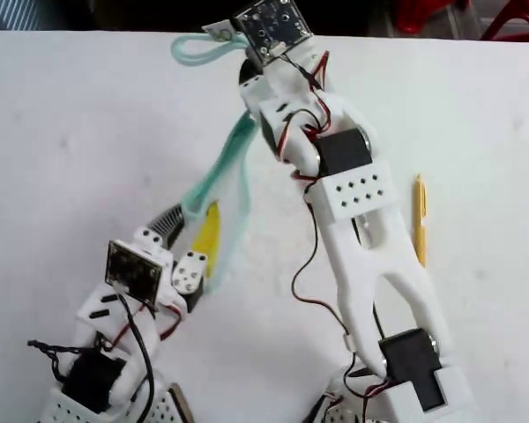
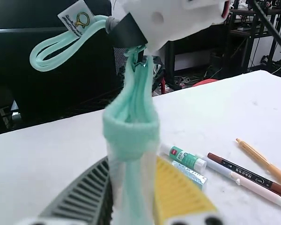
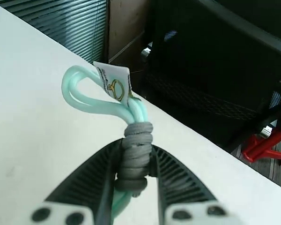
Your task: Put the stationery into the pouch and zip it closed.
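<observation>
Mint-green translucent pouch (image 1: 225, 167) is pulled into a narrow, bunched strip, one end pinched in the left gripper (image 2: 131, 168). At the other end, the grey-wrapped base of its looped strap (image 3: 84, 89) with a white tag (image 3: 113, 83) is pinched in the right gripper (image 3: 133, 159). The stationery lies loose on the table outside the pouch: glue stick (image 2: 182, 156), brown-capped pen (image 2: 243, 176), white pen (image 2: 253, 186), and orange pen (image 1: 419, 220) farthest from the pouch.

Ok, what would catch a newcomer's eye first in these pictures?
The mint-green pouch stretched between the two claws: the left claw is shut on its near end, the right claw on the gray wrap of its loop by the table's far edge. Next, stationery lying loose on the table: an orange pen beside the right arm, with a glue stick and a brown pen near it.
</observation>
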### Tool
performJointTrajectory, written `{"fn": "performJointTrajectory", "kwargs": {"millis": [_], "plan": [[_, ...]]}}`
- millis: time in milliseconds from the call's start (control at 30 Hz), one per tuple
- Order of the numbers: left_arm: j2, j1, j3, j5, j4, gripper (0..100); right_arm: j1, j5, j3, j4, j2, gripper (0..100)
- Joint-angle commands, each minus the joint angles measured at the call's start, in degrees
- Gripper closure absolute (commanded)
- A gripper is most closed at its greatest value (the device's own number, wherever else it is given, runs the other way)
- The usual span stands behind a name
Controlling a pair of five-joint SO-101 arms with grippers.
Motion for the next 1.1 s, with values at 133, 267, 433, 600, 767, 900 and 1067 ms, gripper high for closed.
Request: {"fn": "performJointTrajectory", "kwargs": {"millis": [133, 267, 433, 600, 767, 900, 1067], "plan": [[-0.31, 0.92, -0.7, -0.53, -0.26, 97, 0.84, 0.09, -1.05, -0.4, -0.4, 93.1], [-0.31, 0.92, -0.7, -0.53, -0.26, 97, -0.48, -3.34, -1.05, 4.09, -3.12, 72.2], [-0.31, 0.48, -0.7, -0.62, -0.26, 97, -0.92, -5.63, -2.99, 10.77, -12.88, 70.4], [-0.31, 0.4, -0.62, -0.62, 0.0, 97, 4.18, -5.89, -3.43, 14.37, -19.65, 73.4], [-0.31, -3.65, -0.09, -0.26, -0.35, 97, 12.44, -5.54, 3.16, 16.04, -12.53, 83.7], [-0.31, -6.99, 0.0, 2.9, -1.32, 97, 15.87, -5.45, 5.36, 16.31, -1.54, 86.4], [-0.31, -6.64, 0.44, 3.87, -1.23, 97, 19.65, -5.36, 5.1, 19.65, 9.01, 86.7]]}}
